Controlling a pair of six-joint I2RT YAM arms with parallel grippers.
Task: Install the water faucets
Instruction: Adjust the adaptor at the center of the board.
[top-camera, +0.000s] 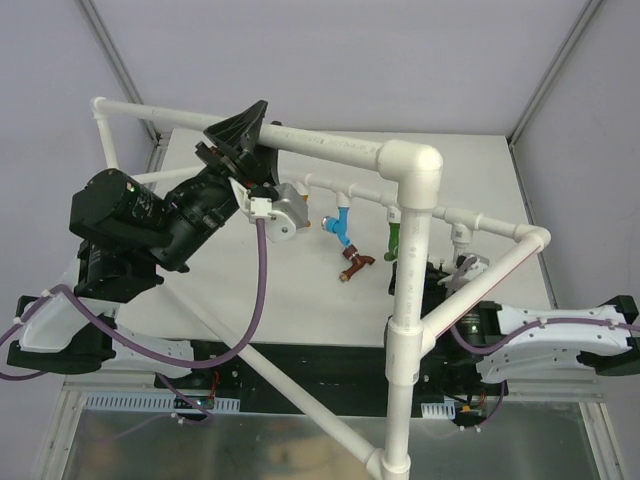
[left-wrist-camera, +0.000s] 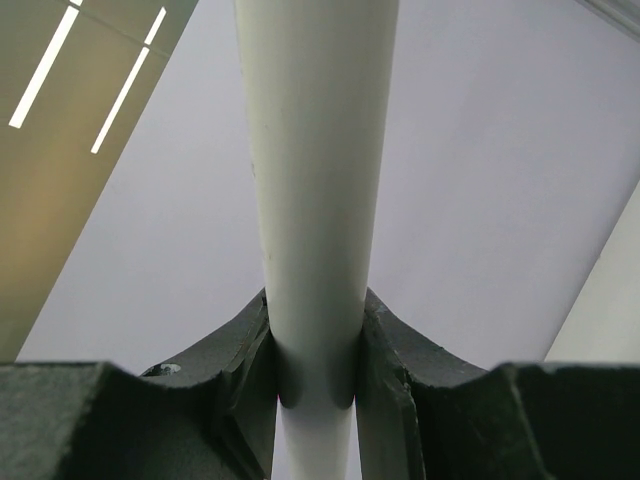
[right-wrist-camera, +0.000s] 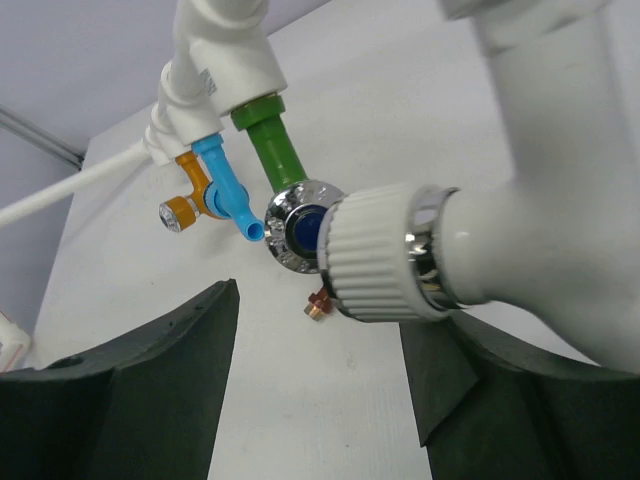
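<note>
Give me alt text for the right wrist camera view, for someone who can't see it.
A white ribbed tap with chrome trim juts from a white pipe fitting just beyond the right arm's two black fingers, which stand apart, holding nothing. Behind it, a green faucet, a blue faucet and an orange faucet hang from a white pipe above the table.

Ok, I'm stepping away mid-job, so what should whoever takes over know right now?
Left gripper: shut on the white PVC pipe.
Right gripper: open, at the white chrome-ringed fitting; contact unclear.
Done: orange faucet, blue faucet and green faucet hang from the pipe frame.
To do: brown faucet lies loose on the table, not yet installed.
</note>
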